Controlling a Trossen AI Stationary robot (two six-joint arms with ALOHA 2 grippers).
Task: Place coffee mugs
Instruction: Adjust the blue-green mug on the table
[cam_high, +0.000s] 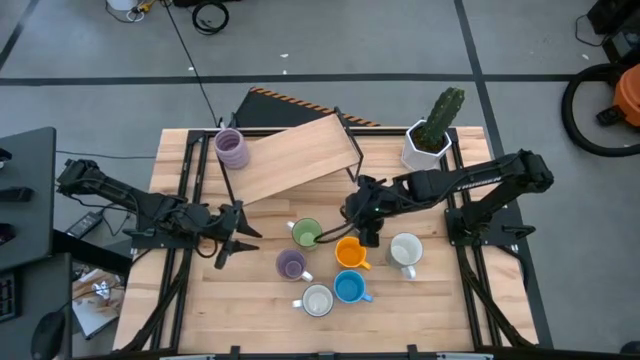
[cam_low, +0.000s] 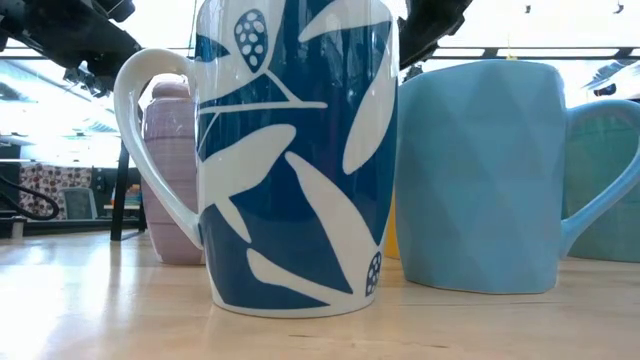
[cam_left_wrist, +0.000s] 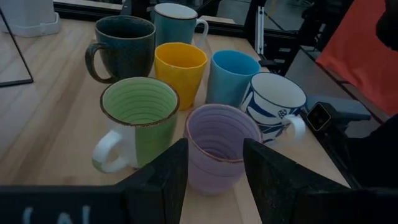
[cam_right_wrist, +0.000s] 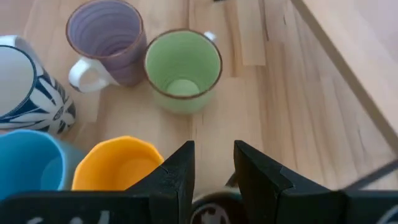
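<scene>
Here the mugs sit bunched mid-worktop: green mug (cam_high: 306, 233), orange mug (cam_high: 349, 252), blue mug (cam_high: 349, 288), patterned mug (cam_high: 317, 300), purple mug (cam_high: 290, 264), pale mug (cam_high: 405, 249). A dark mug (cam_left_wrist: 124, 46) lies under the right gripper (cam_high: 362, 224), whose fingers stand slightly apart, holding nothing I can see. Another purple mug (cam_high: 231, 148) rests on the tilted board (cam_high: 295, 155) toward the far left corner. The left gripper (cam_high: 236, 235) hovers left of the cluster, fingers apart and empty.

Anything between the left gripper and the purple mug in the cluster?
Nothing visible. The left gripper is open and faces the purple mug directly, with bare table around it. The green mug sits beside the purple one, off the line.
</scene>
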